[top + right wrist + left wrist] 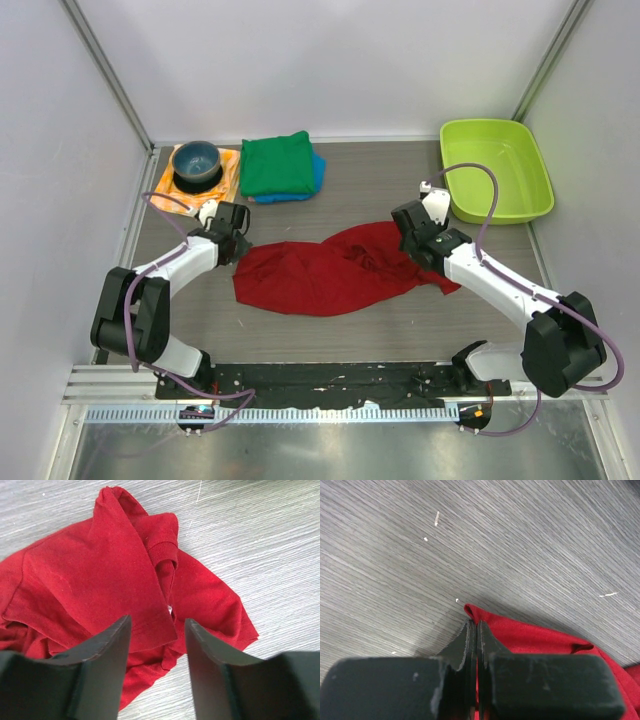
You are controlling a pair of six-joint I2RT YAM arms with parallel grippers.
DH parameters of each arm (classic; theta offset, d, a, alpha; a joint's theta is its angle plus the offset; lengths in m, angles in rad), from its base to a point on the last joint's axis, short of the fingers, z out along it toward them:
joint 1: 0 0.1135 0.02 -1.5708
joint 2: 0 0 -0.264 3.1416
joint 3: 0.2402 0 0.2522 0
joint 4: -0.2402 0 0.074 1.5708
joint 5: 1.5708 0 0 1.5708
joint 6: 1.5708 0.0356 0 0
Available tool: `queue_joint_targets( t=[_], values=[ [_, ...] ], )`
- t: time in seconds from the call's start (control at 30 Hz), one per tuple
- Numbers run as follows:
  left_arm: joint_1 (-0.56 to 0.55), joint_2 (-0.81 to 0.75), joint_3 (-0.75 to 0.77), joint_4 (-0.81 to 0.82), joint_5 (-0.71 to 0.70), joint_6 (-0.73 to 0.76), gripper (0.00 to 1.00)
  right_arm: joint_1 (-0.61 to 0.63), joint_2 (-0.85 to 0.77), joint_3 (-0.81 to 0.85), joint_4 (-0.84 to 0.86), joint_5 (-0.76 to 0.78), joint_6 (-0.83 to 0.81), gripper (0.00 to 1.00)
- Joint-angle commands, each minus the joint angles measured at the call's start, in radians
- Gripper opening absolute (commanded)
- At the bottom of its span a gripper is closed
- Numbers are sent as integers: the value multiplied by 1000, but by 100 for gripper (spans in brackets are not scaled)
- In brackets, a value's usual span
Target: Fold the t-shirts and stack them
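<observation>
The dark red t-shirt [335,272] lies crumpled in the middle of the table. My left gripper [238,252] is at its left end, shut on a corner of the red fabric [545,640]; red cloth shows between the closed jaws [472,626]. My right gripper [412,240] hovers open over the shirt's right end, with a folded hem edge [90,570] below the gap between its fingers [156,622]. The green t-shirt [278,165] lies folded on top of the folded blue t-shirt [317,173] at the back.
A lime green tub [530,165] stands at the back right. A dark bowl [196,160] sits on an orange-and-white patterned cloth [228,183] at the back left. White walls enclose the table on three sides.
</observation>
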Motion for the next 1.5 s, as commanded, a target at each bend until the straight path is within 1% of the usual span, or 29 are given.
queue_joint_targets(
  t=[0.0,0.07,0.2,0.27,0.3,0.33,0.4,0.6,0.73,0.8,0.93,1.0,1.1,1.13,1.23,1.3,1.37,1.47],
  values=[
    [1,-31,-14,12,-9,-4,0,-7,5,-1,57,-1,28,41],
    [1,-31,-16,15,-9,-4,0,-7,11,-3,58,-1,27,33],
    [1,-31,-17,16,-11,-4,0,-10,25,-4,61,-1,27,31],
    [1,-30,-17,15,-12,-4,0,-12,25,-7,67,-5,28,27],
    [1,-30,-16,15,-12,-2,0,-13,25,-9,70,-5,30,17],
    [1,-31,-16,15,-12,-2,0,-13,28,-7,73,-8,30,13],
    [1,-31,-17,16,-12,-2,0,-16,31,-4,75,-7,31,1],
    [1,-59,-8,4,-12,-2,0,-18,10,25,81,-31,30,1],
    [1,-100,27,-30,1,1,0,-18,-39,89,72,-36,5,1],
    [1,-137,61,-53,18,2,0,-18,-59,123,63,-41,-13,1],
    [1,-206,137,-91,64,14,0,-18,-104,245,53,-31,-68,1],
    [1,-240,208,-126,77,42,0,-18,-137,288,55,-44,-99,1],
    [1,-292,297,-179,101,85,0,-18,-177,403,34,-82,-153,1],
    [1,-338,315,-191,106,102,0,-19,-187,474,24,-96,-167,1],
    [1,-444,386,-209,136,154,0,-18,-234,581,9,-152,-235,1],
    [1,-493,449,-214,188,191,0,-18,-277,624,20,-235,-294,1],
    [1,-574,502,-200,231,217,0,-18,-302,704,14,-301,-326,1],
    [1,-671,573,-167,285,254,0,-18,-341,819,21,-441,-374,1]
  ],
)
